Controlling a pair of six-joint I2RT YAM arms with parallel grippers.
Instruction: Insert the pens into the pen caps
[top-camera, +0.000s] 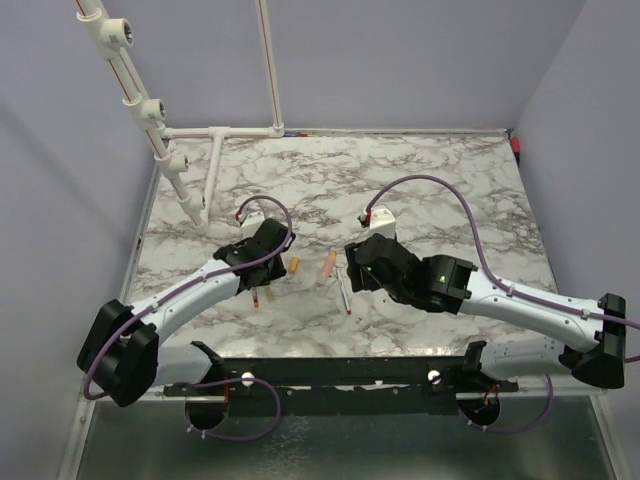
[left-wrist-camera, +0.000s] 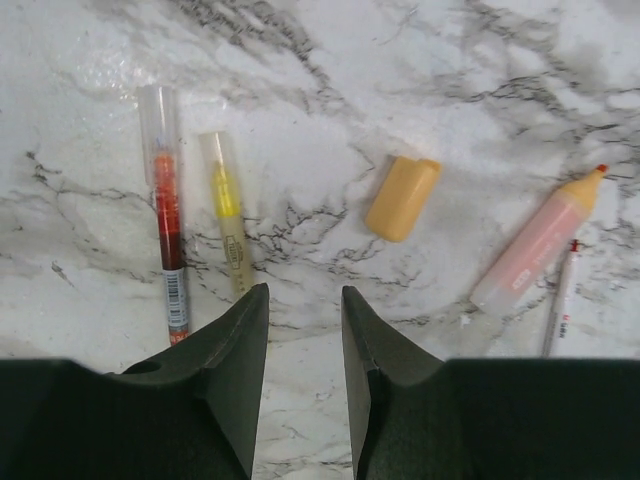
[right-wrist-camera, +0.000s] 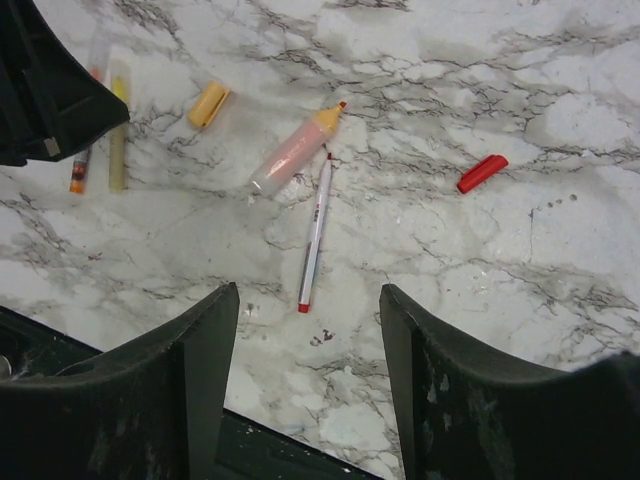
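left gripper (left-wrist-camera: 303, 295) slightly parted, right gripper (right-wrist-camera: 308, 295) wide, both empty. yellow pen (left-wrist-camera: 228, 225) at 11 o'clock lies beside red pen (left-wrist-camera: 168, 215); a pinch may catch both.

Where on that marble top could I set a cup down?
The far half of the marble table, from the white pipe frame across to the right wall, is bare; so is the marble around the red cap. Crowded: between left pincer and right pincer, where pens, yellow cap and pink marker lie.
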